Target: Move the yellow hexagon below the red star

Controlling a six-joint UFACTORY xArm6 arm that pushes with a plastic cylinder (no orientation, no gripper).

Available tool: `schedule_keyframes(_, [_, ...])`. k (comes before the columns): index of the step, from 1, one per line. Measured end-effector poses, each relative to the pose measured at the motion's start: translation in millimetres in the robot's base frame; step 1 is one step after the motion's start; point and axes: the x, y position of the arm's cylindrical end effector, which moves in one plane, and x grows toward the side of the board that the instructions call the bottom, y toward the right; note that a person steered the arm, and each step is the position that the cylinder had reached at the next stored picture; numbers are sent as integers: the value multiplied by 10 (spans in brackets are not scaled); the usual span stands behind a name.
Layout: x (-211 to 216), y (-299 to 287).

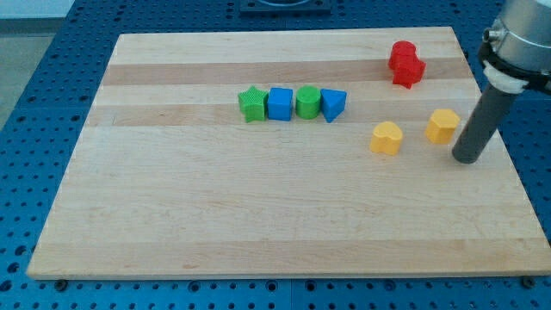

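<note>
The yellow hexagon [442, 126] sits at the board's right side, below and to the right of the red star [410, 71]. A red round block [400, 53] touches the star's upper left. My tip [468, 158] stands just right of the yellow hexagon and slightly lower, a small gap apart. A yellow heart-shaped block [386, 138] lies left of the hexagon.
A row of blocks lies near the board's upper middle: a green star [251, 104], a blue square [280, 103], a green round block [307, 102] and a blue triangular block [333, 104]. The wooden board's right edge [504, 146] is close to my tip.
</note>
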Motion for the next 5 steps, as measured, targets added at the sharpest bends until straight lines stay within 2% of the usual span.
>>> schedule_keyframes(5, [-509,-126])
